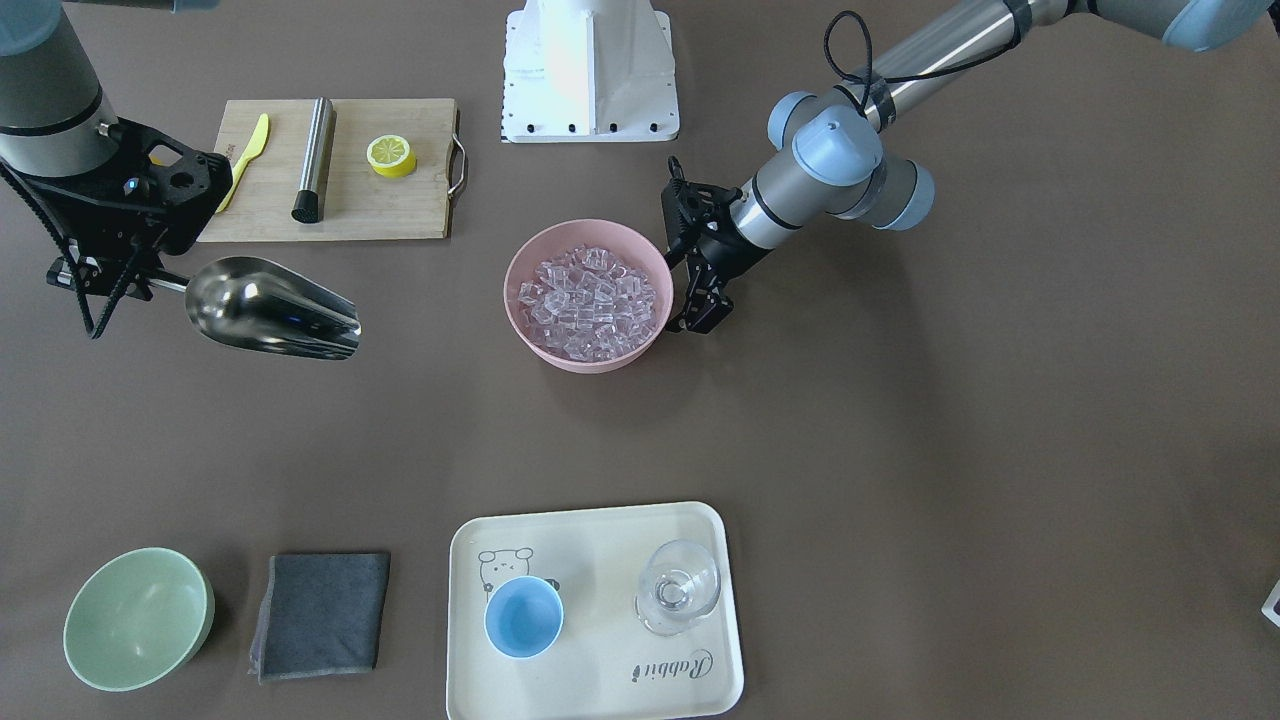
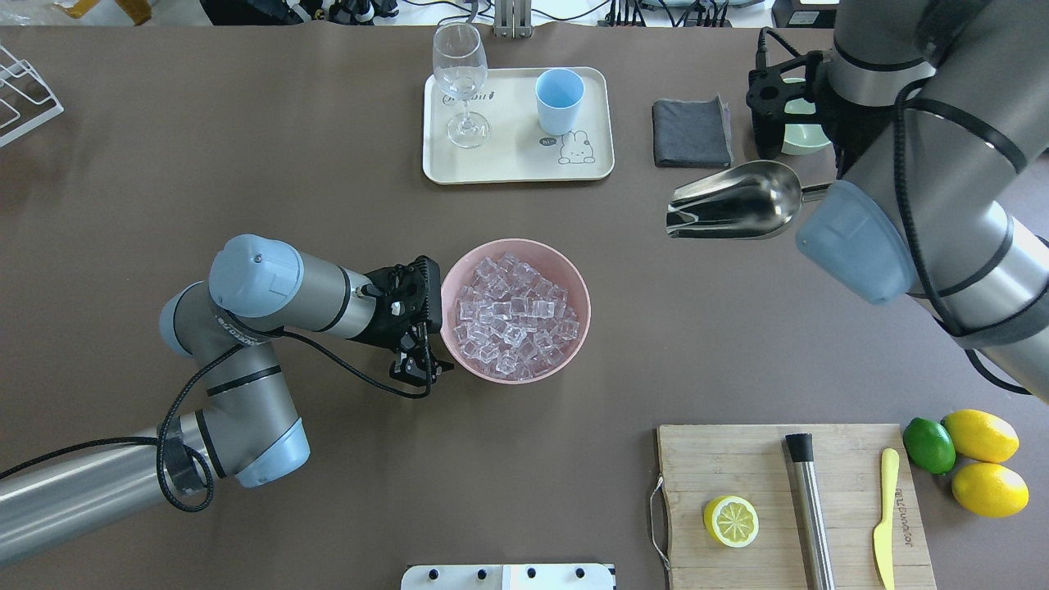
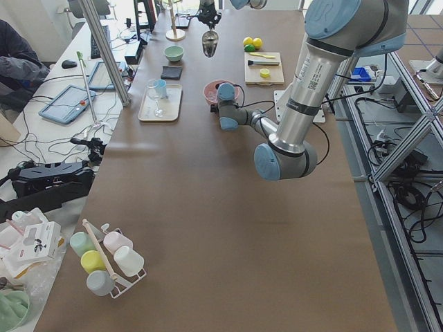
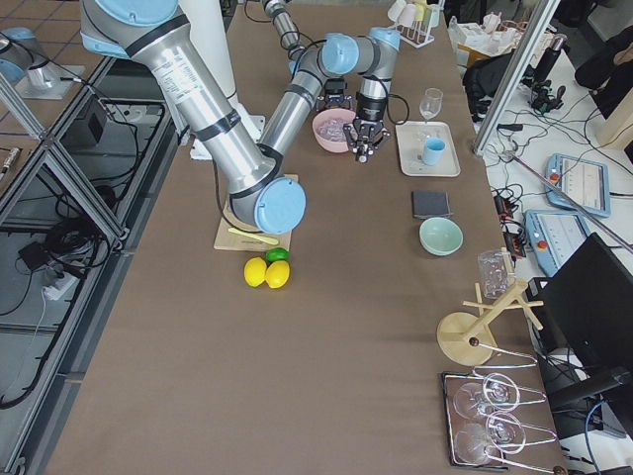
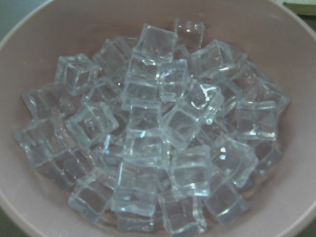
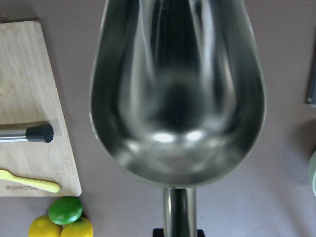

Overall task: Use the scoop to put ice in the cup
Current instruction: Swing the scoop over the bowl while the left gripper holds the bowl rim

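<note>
Where the scoop (image 1: 270,310) hangs: above the table, well apart from the bowl (image 2: 583,295), its handle pinched by the right claw (image 1: 150,278).
Right wrist view: scoop holds no ice.
Left wrist view: ice (image 5: 158,133) heaped in the bowl.
Overhead view: left claw (image 2: 420,370) just beside the bowl's rim; spread wide.
Front-facing view: cup (image 1: 524,617) upright on the tray (image 1: 600,530), nothing inside.

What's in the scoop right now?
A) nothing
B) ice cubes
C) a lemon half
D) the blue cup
A: the right wrist view shows the scoop as a bare steel trough, and the ice sits in the pink bowl.
</note>
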You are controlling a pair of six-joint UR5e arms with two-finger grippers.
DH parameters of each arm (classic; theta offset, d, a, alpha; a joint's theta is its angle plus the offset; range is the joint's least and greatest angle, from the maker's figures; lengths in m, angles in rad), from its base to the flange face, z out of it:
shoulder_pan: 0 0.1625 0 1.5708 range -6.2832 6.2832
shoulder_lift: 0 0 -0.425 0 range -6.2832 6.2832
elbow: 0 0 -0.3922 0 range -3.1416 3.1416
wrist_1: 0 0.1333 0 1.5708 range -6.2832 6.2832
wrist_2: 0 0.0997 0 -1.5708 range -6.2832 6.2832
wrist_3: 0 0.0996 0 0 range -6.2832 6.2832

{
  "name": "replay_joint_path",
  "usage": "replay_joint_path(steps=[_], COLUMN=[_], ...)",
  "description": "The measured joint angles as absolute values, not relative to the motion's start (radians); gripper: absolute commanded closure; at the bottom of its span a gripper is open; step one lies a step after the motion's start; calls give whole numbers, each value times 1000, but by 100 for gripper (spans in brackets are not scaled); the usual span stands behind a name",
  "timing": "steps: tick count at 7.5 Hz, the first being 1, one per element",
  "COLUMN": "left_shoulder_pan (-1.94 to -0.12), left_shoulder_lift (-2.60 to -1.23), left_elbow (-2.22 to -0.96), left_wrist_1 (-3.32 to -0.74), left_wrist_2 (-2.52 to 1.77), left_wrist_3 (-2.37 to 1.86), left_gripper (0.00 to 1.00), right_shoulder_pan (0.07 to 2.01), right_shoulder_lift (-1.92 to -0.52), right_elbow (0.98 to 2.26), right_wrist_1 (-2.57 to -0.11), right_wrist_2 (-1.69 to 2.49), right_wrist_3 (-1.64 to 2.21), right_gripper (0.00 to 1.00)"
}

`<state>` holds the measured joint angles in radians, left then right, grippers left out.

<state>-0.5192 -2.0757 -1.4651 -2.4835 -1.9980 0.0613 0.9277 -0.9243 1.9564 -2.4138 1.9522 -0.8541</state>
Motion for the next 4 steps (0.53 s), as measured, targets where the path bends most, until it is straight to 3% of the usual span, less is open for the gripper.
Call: replay_joint_path(steps=[4], left_shoulder_pan=[-525], left_shoulder_lift=[-2092], left_elbow=[-1452], left_wrist_1=[-2488], left_wrist_2=[-1997], left_wrist_3=[47], left_gripper=[2], right_shoulder_pan=[803], right_shoulder_lift=[-591], right_elbow=[1712], right_wrist_1=[-2615], right_wrist_2=[1849], right_wrist_3=[-906], right_gripper=[100])
